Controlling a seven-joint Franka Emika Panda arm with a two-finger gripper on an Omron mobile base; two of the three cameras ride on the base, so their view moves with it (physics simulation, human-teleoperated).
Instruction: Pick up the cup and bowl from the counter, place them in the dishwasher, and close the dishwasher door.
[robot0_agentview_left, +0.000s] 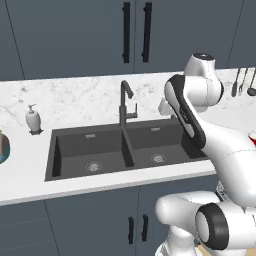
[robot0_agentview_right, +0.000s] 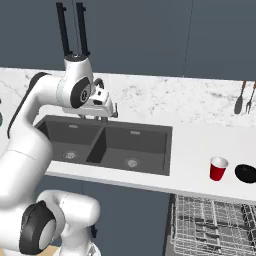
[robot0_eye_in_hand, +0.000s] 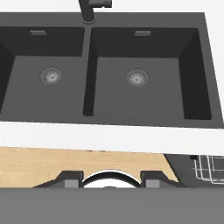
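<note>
Presently the tool hangs high over the double sink, its fingers apart and holding nothing. In the right base view the tool sits above the sink's rear edge, close to the faucet.

The cup stands upright on the table, well off to the tool's right, beyond the sink's edge. The bowl rests just beside the cup on its far side, apart from it by a narrow gap. The dishwasher rack is drawn out below the table edge, under both items.

Risks noted:
- The faucet stands close to the tool; a sideways swing begun without clearance could strike it.
- Cup and bowl sit near each other. A finger descending on the cup's far side may nudge the bowl, likely toward the table edge.
- The cup is light and tapered; an off-centre closure could tip it or squeeze it upward out of the grip.
- Both items lie near the front edge, so any push forward could drop them onto the rack uncontrolled.
- The reach is long; the base may need repositioning.
</note>
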